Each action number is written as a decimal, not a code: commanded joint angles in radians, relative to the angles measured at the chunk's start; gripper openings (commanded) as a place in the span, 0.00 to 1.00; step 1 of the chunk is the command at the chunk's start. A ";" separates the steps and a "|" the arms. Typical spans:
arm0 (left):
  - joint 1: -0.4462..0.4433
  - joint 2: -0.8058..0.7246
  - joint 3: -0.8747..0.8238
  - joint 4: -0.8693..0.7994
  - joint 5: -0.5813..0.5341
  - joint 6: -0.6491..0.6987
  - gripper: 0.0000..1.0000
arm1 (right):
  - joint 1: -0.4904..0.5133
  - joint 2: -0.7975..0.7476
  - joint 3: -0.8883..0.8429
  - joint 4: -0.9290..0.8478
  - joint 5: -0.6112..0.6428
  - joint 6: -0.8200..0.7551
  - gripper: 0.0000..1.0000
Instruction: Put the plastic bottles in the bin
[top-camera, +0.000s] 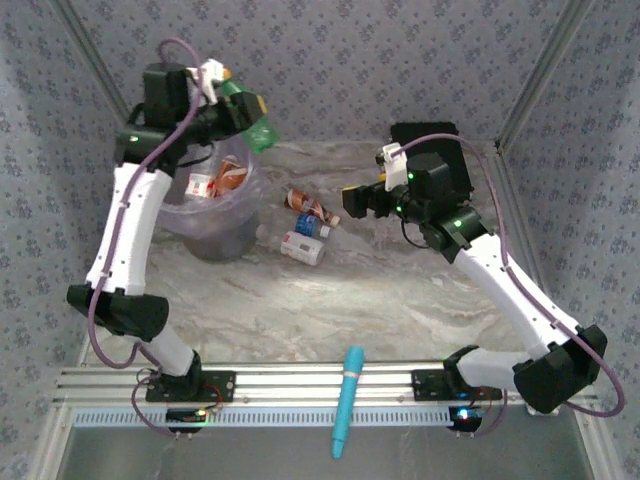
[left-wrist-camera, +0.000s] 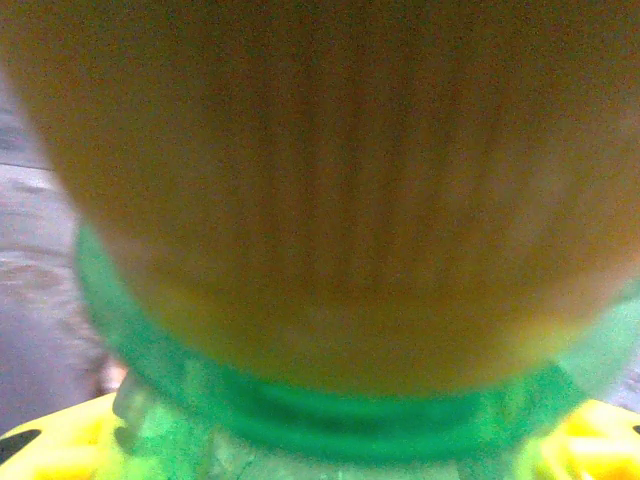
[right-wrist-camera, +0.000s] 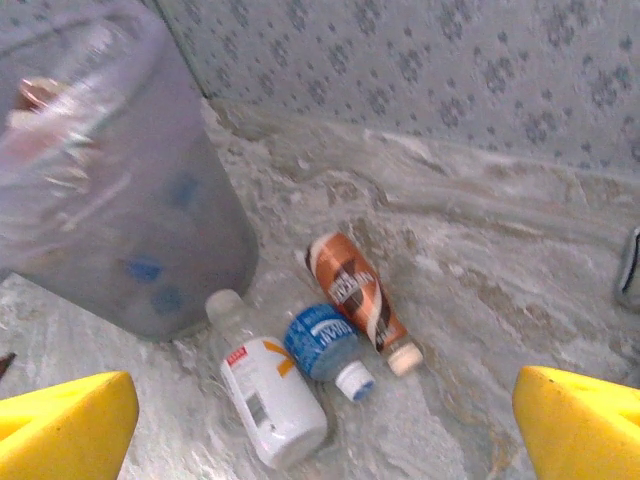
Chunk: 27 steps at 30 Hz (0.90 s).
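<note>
On the desk (top-camera: 400, 300), just ahead and left of the spread, empty right gripper (right-wrist-camera: 322, 420), three plastic bottles (right-wrist-camera: 322, 345) lie on their sides beside the bin (top-camera: 215, 235), nearer that arm, while farther back the left gripper (top-camera: 235, 100) pinches a green bottle (top-camera: 255, 125) raised over the bin's far edge.

Light is soft and even, shadows faint. Close against the left gripper (top-camera: 243, 108), the green bottle (left-wrist-camera: 330, 420) is a dim, unfocused smear; ahead of the right gripper (right-wrist-camera: 320, 422), bottles (right-wrist-camera: 270, 400) look mildly blurred.

table bottles (right-wrist-camera: 322, 343): 3 | green bottle (top-camera: 250, 115): 1 | bin (top-camera: 215, 240): 1 | tool (top-camera: 345, 400): 1 | case (top-camera: 422, 132): 1
</note>
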 joint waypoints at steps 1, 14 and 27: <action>0.101 -0.034 0.057 -0.181 -0.119 0.141 0.17 | -0.017 0.008 -0.017 -0.018 -0.017 -0.008 0.97; 0.263 0.048 0.105 -0.302 -0.508 0.419 0.00 | -0.060 -0.013 -0.106 -0.071 -0.015 -0.020 0.96; 0.230 0.218 0.100 -0.478 -0.478 0.552 0.05 | -0.092 -0.011 -0.146 -0.071 -0.038 -0.019 0.95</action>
